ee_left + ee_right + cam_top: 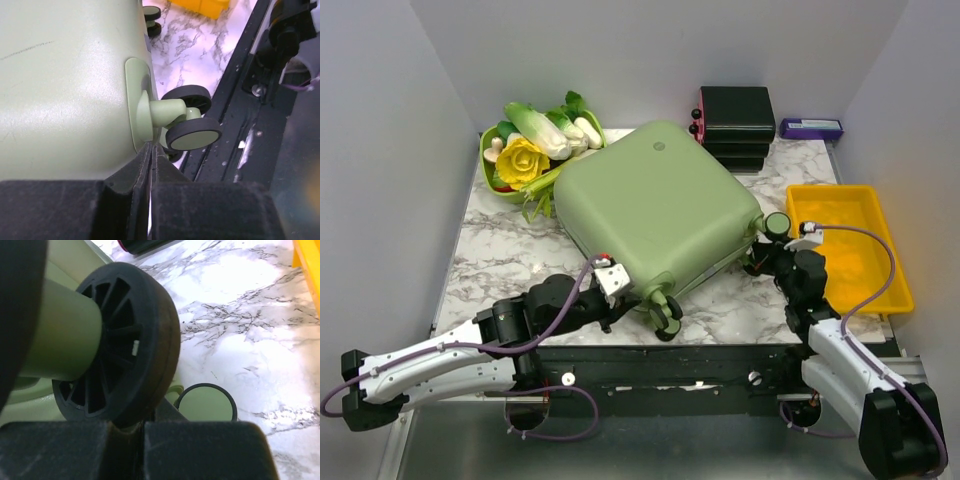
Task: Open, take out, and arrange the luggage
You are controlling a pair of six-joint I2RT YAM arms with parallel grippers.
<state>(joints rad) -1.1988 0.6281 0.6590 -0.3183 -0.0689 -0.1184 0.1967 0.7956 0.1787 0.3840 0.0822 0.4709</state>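
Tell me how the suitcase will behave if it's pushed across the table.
The suitcase lies flat on its broad side, wheels sticking out sideways, so it would probably slide, not roll. Its shell looks hard and glossy: likely stiff, and slippery to grip. Being the biggest thing on the table, it may pivot if pushed off-centre.

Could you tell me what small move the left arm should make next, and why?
Probably a gentle pull of the left gripper along the near edge of the luggage. The luggage lies closed, the jaws are shut at its edge beside a wheel, and the right gripper, also shut, sits right by another wheel. Whether a zipper tab is caught is not visible.
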